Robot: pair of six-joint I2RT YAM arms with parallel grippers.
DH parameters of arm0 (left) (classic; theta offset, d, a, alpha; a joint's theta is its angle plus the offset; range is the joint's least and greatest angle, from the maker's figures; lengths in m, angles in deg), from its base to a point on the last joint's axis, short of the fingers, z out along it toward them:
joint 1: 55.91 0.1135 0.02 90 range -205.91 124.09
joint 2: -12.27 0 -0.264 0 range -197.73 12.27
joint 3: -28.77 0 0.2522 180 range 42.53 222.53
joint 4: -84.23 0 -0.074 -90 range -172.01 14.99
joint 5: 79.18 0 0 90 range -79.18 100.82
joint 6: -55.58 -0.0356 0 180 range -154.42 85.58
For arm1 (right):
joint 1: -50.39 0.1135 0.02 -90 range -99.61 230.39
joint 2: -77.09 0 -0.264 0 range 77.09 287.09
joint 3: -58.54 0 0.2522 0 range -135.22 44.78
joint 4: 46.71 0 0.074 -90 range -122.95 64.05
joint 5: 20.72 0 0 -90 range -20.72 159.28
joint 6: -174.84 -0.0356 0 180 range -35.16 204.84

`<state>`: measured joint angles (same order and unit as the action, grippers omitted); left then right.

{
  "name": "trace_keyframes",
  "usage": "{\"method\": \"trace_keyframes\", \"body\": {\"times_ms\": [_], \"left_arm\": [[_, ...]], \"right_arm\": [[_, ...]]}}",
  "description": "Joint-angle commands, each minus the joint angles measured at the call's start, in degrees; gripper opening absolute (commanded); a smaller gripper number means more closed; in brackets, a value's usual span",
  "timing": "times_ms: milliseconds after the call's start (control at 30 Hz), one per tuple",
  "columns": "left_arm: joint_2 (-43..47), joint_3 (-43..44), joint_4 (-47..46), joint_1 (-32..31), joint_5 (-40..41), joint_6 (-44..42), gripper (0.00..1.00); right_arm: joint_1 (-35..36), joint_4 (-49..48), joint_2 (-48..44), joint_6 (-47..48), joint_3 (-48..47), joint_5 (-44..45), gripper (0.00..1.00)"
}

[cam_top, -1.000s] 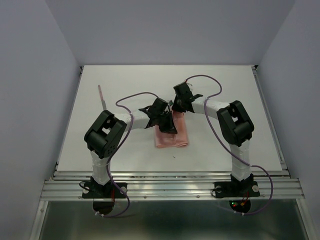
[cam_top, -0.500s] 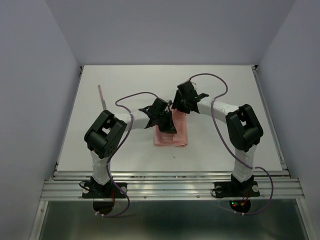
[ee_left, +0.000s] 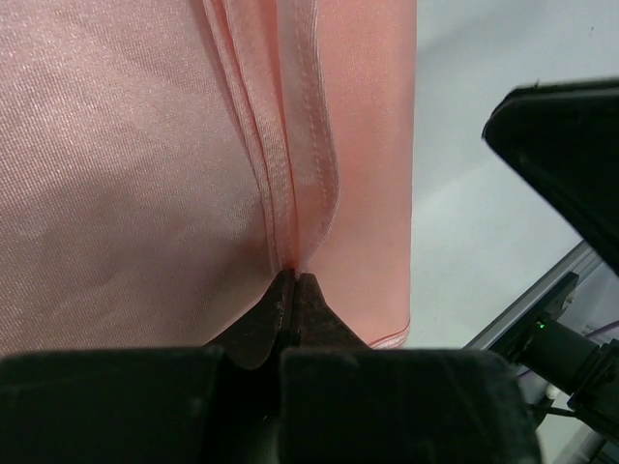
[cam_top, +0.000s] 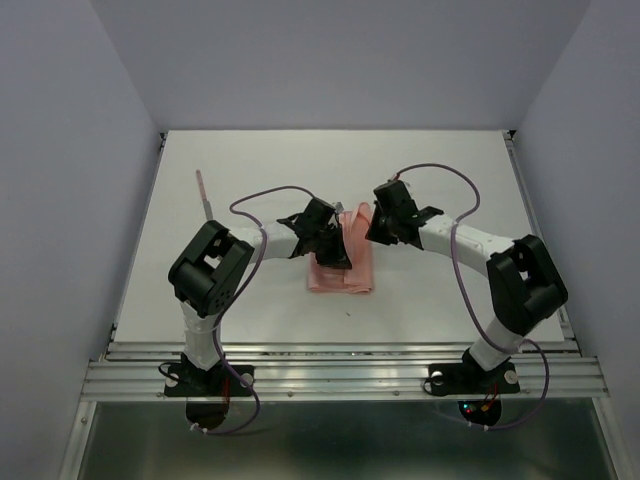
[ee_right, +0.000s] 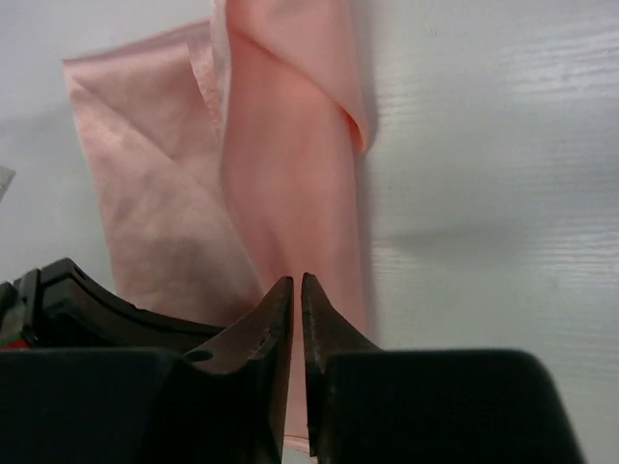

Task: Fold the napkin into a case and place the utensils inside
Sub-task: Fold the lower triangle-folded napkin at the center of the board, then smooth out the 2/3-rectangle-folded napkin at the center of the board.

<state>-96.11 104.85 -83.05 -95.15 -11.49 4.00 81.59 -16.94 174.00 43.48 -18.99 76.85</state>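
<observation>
We see the thin, finely woven salmon napkin point(cam_top: 352, 268) folded into a long strip on the smooth white desk point(cam_top: 450, 170). The left jaws are clenched on its stitched, layered hems. The right jaws show a thin slit over the cloth; we cannot tell if they grip.

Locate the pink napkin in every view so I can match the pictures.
Top external: napkin around mid-picture.
Left wrist: napkin fills the left and middle.
Right wrist: napkin runs from the upper left down to centre.
Shared landmark: the white table, bare to the right of the napkin in both wrist views.
</observation>
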Motion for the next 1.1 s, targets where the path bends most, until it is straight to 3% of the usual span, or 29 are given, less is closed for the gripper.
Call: {"method": "trace_keyframes", "body": {"times_ms": [0, 167, 567, 867, 1067], "left_arm": [[2.21, -0.8, -0.46, 0.4, 0.16, -0.71, 0.0], [2.38, -0.8, -0.28, 0.57, 0.42, -0.71, 0.0], [4.22, 0.08, 0.42, 0.49, 0.95, -1.23, 0.02], [6.69, 5.17, 4.9, 2.85, 2.53, -4.31, 0.66], [2.92, 12.02, 5.78, 4.26, 2.62, -5.1, 0.88]], "right_arm": [[1.14, -2.55, -5.13, 0.84, 5.82, -5.01, 0.08], [3.68, -2.21, -7.43, 0.32, 9.97, -5.64, 0.01], [5.27, -5.46, -3.21, -1.0, 15.6, -5.73, 0.01], [5.27, -5.55, -2.69, -0.47, 16.22, -5.64, 0.01], [5.27, -5.2, -2.42, -0.38, 15.96, -5.55, 0.01]]}}
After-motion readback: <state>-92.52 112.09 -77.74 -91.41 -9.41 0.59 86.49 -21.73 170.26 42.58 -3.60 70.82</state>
